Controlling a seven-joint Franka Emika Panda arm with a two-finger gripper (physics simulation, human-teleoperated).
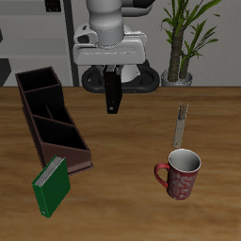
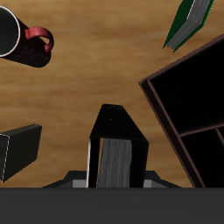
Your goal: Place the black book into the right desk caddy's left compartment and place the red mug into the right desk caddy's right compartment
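Fingers (image 1: 114, 105) are clamped on the black book (image 2: 116, 150), which hangs upright above the tabletop (image 1: 132, 132), between the caddy (image 1: 52, 122) and the red mug (image 1: 181, 175). Judging from this, the book is on its way to the caddy's narrow middle section (image 1: 52, 120) with the slanted divider. It would help to line the thin book up with that slot before lowering, keeping clear of the rims. A green book (image 1: 53, 184) leans at the caddy's near end.

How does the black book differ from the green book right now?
The black book hangs above the table in the gripper; the green book stands tilted on the table by the caddy. The green book looks larger than the black book. Both are thin hardcovers.
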